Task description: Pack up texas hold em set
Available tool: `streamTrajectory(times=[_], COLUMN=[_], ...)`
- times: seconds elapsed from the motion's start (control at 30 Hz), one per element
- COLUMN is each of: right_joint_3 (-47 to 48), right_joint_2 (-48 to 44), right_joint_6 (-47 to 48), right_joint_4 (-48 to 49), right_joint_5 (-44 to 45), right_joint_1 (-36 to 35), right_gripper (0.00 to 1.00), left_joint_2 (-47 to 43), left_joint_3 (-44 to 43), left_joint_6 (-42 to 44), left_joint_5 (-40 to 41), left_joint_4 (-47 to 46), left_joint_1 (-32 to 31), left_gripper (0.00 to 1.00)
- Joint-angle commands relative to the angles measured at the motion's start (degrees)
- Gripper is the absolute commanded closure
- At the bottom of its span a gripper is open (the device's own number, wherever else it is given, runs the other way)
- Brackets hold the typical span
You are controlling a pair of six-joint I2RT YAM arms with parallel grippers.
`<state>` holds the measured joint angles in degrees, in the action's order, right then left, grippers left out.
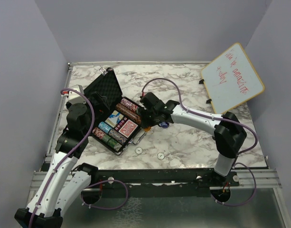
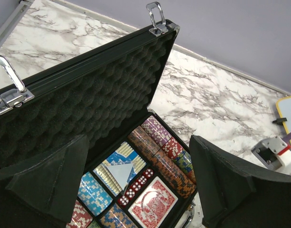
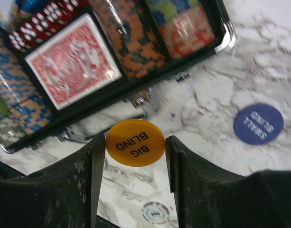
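Closest to the lens, the right end effector [image 3: 135,141] has its two black fingers closed narrowly on a round yellow button lettered BIG BLIND [image 3: 136,144], which touches both inner faces. It hangs over the white marble-patterned table [image 1: 192,137], just beside the case's front edge.

Far left in the overhead view, the left end effector [image 2: 138,147] hovers over the case with its fingers spread wide and nothing between them. Below it, the black rectangular hard case [image 2: 88,104] lies open and set diagonally on the left half of the table. Its egg-crate foam lid is raised, with silver latches [image 2: 157,16] along the lid's upper rim.

Inside, red, green, light-blue and blue-and-orange striped chip stacks [image 2: 93,192] fill the left compartments. Next comes a blue card deck [image 2: 119,164], then a row of red dice [image 2: 136,186] and a red card deck [image 2: 152,204]. Rows of brown, purple and red striped chips [image 2: 157,156] run along the right side.

On the table to the right of the yellow button lies a round blue button lettered SMALL BLIND [image 3: 258,124]. Two small white round buttons [image 1: 138,150] rest on the table nearer the arm bases. A wood-framed whiteboard with red writing [image 1: 233,78] leans at the far right corner.
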<state>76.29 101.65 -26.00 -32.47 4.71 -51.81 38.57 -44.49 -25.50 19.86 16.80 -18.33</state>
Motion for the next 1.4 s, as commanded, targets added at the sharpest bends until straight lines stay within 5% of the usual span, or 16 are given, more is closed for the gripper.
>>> streamTrajectory(times=[0.0,0.4,0.97,1.2,1.37], right_joint_3=[6.1,17.2,17.5,16.2,13.2], right_joint_2=[5.1,16.8,18.8,18.2,12.9], right_joint_6=[2.0,4.0,4.1,4.5,4.0], right_joint_4=[3.7,2.4,8.0,8.5,10.3], right_joint_5=[-4.3,-6.9,-6.5,-6.6,-5.0], right_joint_1=[-1.4,-3.9,-4.9,-5.1,-5.1], right_gripper=[0.46,0.44,0.42,0.26,0.24], left_joint_2=[-0.5,-0.9,-0.9,-0.9,-0.8], left_joint_3=[0.2,0.1,0.2,0.2,0.2], left_joint_6=[0.3,0.3,0.3,0.3,0.3], left_joint_5=[1.2,2.0,1.8,1.7,1.7], left_joint_4=[0.0,0.3,0.2,0.2,0.2], left_joint_1=[0.4,0.4,0.4,0.4,0.4], left_gripper=[0.06,0.06,0.05,0.05,0.06])
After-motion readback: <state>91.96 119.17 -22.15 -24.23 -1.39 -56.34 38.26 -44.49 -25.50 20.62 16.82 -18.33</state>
